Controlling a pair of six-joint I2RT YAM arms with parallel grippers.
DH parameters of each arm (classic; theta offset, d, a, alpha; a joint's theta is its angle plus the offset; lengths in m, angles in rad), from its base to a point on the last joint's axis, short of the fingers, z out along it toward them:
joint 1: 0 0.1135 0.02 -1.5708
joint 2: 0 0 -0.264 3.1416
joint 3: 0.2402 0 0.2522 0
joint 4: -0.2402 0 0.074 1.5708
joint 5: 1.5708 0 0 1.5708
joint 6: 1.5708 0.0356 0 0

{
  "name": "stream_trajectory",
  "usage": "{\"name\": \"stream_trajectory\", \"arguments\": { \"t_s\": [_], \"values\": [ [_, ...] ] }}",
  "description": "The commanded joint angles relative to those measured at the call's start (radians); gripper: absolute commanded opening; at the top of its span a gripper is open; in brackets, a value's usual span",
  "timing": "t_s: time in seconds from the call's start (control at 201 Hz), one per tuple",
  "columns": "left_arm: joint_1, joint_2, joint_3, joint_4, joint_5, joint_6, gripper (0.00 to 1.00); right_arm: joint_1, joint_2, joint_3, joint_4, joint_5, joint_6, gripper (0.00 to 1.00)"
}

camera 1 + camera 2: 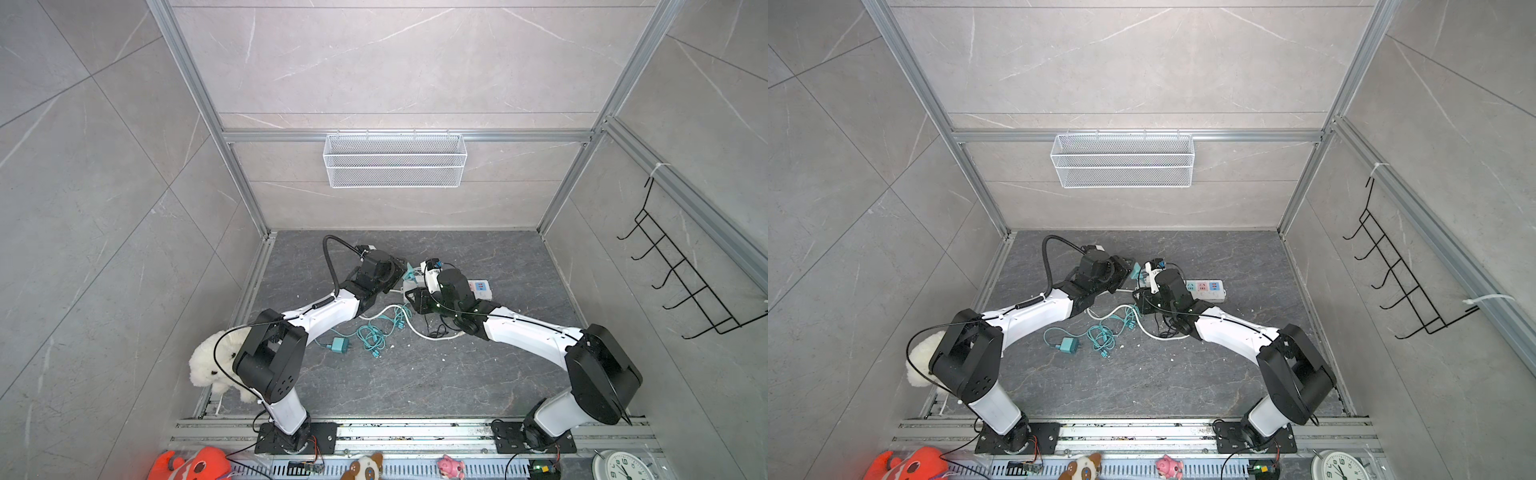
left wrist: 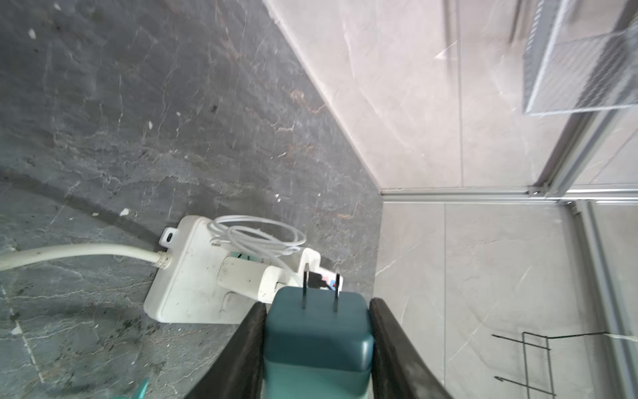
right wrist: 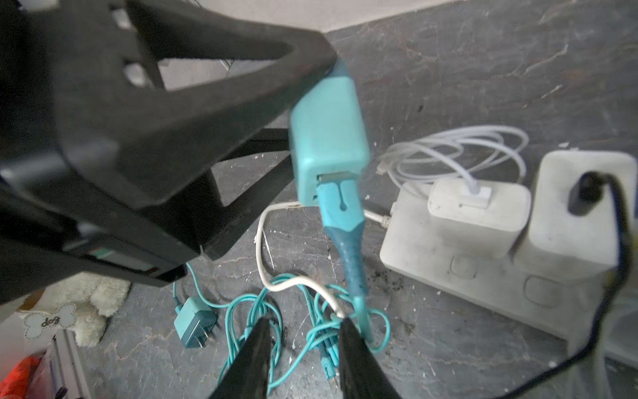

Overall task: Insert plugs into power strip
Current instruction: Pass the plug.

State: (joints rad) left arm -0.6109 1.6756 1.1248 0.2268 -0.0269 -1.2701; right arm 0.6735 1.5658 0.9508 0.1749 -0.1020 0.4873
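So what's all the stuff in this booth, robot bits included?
power strip: one, white, mid-floor
teal plug: two; one gripped, one loose on floor
white plug: two seen, in the strip
cables: teal tangle on floor
cord: one, thick, white, from the strip
mesh basket: one, white, back wall
hook rack: one, black, right wall
toy dog: one, white, front-left
small toys: three, orange, brown-white, pink, front edge
clock: one, white, front-right
arms: two, white-black, left, right
left end effector: shut on teal plug
right end effector: open above cables
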Motion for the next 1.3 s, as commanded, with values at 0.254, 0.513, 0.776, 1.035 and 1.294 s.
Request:
{"name": "stream_trajectory", "arguments": {
  "t_s": [0.254,0.513,0.776,1.035,1.294],
  "values": [
    [0.0,-0.086,-0.007,0.094,0.0,-0.032,0.28,0.004,0.051,0.09,0.071,0.091,-0.071,0.43],
    [0.005,-0.111,-0.024,0.086,-0.015,-0.023,0.27,0.005,-0.002,0.045,0.095,0.155,-0.094,0.47],
    [0.005,-0.113,-0.039,0.104,0.016,-0.049,0.27,0.006,0.013,0.074,0.116,0.148,-0.13,0.51],
    [0.031,-0.132,-0.056,0.099,0.008,-0.04,0.26,0.005,-0.03,0.042,0.097,0.131,-0.125,0.52],
    [0.056,-0.171,-0.079,0.032,-0.016,0.015,0.25,0.005,-0.134,-0.05,0.069,-0.135,-0.08,0.5]
  ]
}}
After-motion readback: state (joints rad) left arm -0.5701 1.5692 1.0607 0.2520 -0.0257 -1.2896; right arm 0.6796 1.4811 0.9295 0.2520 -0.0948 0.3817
